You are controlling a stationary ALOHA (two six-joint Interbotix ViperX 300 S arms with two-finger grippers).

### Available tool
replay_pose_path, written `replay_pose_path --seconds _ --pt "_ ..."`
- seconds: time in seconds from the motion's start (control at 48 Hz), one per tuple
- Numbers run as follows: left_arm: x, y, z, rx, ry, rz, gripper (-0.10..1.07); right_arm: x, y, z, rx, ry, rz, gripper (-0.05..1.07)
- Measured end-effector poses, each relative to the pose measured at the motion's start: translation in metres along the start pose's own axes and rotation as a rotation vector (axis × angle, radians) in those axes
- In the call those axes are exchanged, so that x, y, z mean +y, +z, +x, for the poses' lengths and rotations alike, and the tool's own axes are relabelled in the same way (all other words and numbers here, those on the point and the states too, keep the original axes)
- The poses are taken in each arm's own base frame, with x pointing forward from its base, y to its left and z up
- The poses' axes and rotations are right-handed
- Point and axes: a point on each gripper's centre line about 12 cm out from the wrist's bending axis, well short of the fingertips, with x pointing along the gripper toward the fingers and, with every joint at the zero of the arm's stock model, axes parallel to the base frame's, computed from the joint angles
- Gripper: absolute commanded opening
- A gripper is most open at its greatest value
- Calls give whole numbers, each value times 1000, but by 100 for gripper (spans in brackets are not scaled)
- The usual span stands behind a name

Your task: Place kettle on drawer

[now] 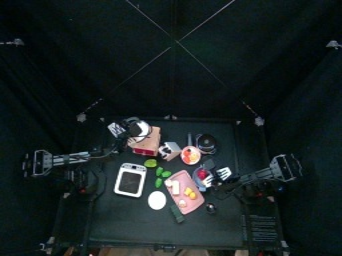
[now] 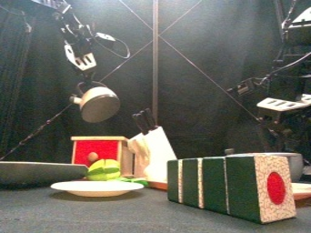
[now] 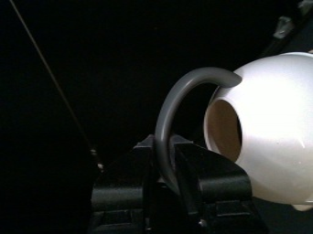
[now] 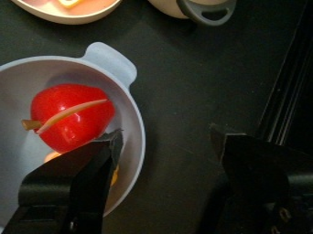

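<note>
- Task standing, roughly midway by my reading: the kettle is hanging in the air, gripped by its dark handle, above the drawer and not touching it. Lifting looks done; lowering onto the flat top and letting go are left.
- Drawer: tan box with a red front, sitting far left on the table; its top is bare and ready.
- Left gripper: jaws are pinching the kettle's curved handle, with the white body hanging to one side.
- Right gripper: jaws are standing spread, holding nothing, resting over a light blue-grey bowl with a red fruit in it, at the right of the table.
- Front view: is showing the gap between kettle and drawer, which the top view cannot give.
- Top view: is showing the kettle over the drawer, slightly off to its far-left corner, and both arms' positions.
- Left wrist view: alone is showing the handle grip close up, and the kettle's open mouth.
- Right wrist view: is showing the bowl's contents close up.
</note>
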Motion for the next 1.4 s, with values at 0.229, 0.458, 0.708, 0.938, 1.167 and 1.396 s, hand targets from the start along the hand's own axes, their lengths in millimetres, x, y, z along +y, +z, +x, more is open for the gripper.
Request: replay_pose_path --seconds 0.229,0.458,0.708,0.938,1.167,1.396 --pt "-38 9 7 29 5 128 57 0 0 0 2 -1 2 104" --pt "-55 13 16 60 67 203 58 0 0 0 2 1 2 104" --pt "-65 21 21 68 86 227 66 0 0 0 2 -1 2 104" --pt "-73 23 25 75 87 246 70 0 0 0 0 -1 1 104" --pt "-74 24 25 75 86 244 70 0 0 0 2 -1 2 104" --pt "-74 23 24 81 77 238 71 0 0 0 2 -1 2 104"
